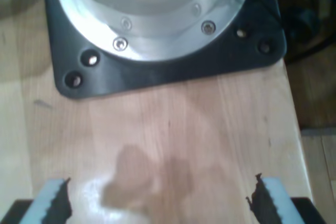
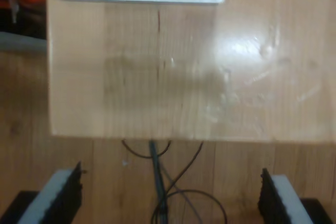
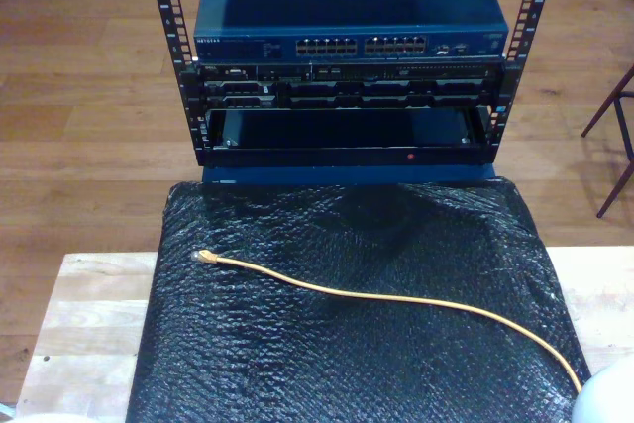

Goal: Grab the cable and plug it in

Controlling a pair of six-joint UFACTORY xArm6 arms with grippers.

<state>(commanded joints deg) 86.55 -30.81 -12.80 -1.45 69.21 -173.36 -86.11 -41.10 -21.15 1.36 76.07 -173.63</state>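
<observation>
1. The cable [image 3: 396,297] lies untouched across the black bubble-wrap mat [image 3: 347,364], its clear plug [image 3: 205,257] toward the exterior view's left and its tail running off at that view's lower right.
2. My first gripper [image 1: 157,203] hangs with jaws released over bare wooden counter [image 1: 210,119], beside a black arm base plate [image 1: 157,72].
3. My second gripper [image 2: 170,198] is likewise spread wide, empty, above the counter's edge.
4. In my judgement the grab has not begun: next is reaching for the plug end, then aiming at the network switch [image 3: 352,22] ports in the rack [image 3: 347,96].
</observation>
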